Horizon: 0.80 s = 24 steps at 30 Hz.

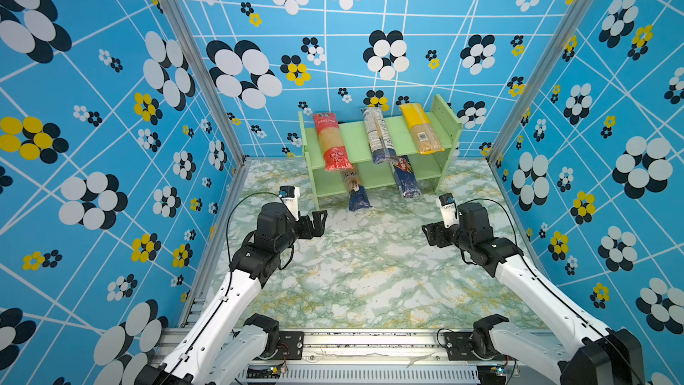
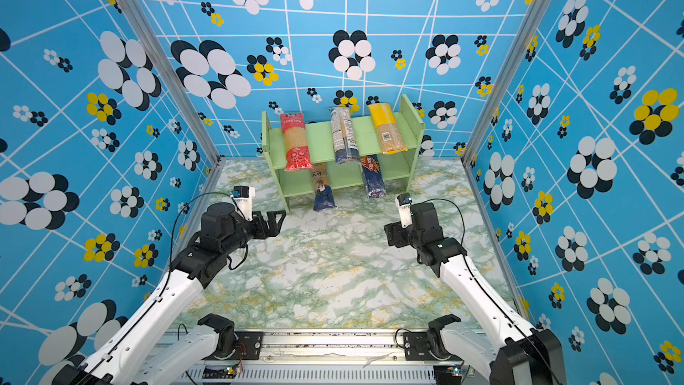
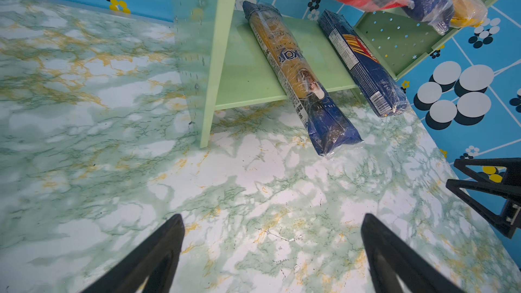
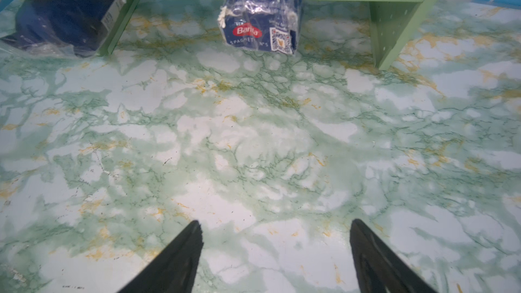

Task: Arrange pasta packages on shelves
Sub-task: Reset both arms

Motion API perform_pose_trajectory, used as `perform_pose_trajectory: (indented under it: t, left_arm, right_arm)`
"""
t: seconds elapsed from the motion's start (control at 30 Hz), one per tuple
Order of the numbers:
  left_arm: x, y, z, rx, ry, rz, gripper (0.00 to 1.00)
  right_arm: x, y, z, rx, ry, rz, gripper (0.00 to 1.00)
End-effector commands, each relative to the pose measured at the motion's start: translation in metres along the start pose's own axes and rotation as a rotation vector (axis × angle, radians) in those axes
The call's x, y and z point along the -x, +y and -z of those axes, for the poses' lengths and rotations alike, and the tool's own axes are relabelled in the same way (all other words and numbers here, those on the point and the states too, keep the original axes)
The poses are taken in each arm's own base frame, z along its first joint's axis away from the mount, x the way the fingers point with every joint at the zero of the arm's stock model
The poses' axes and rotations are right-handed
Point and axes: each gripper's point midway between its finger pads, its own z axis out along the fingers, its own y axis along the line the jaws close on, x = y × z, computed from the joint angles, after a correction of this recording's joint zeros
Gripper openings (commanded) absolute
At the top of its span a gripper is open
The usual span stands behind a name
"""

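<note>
All five packs are on the pale green shelf unit [image 1: 351, 135]. The red pack [image 1: 329, 142], clear white-label pack [image 1: 377, 135] and yellow pack [image 1: 420, 129] lie on the top tier, the other two on the lower.

The brownish pack with dark blue ends [image 1: 357, 192] runs near-to-far. Its near end overhangs the lower tier and hangs above the surface [image 1: 370, 272].

The left end effector [image 1: 320, 219] is the nearer one, just near-left of that end, jaws wide apart and empty. The right end effector [image 1: 428, 234], also wide open and empty, sits near-right of the Barilla pack [image 1: 405, 177], which overhangs less.

We judge that a push along the brownish pack's axis, toward the far side, would seat it.
</note>
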Motion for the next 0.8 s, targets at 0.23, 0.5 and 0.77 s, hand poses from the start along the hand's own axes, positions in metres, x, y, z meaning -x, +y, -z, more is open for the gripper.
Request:
perform_pose_trajectory:
  t: [0.23,0.5,0.77]
  left_arm:
    - [0.044,0.023,0.028,0.115,-0.165,-0.198,0.99]
    - [0.052,0.051,0.016,0.144,-0.234,-0.195,0.99]
    - [0.045,0.088,-0.003,0.207,-0.291,-0.189,0.99]
  right_arm:
    - [0.007,-0.046,-0.012,-0.094,-0.088,-0.099,0.84]
    - [0.003,-0.098,-0.031,-0.201,-0.132,-0.187,0.84]
    - [0.002,-0.120,-0.051,-0.268,-0.228,-0.174,0.84]
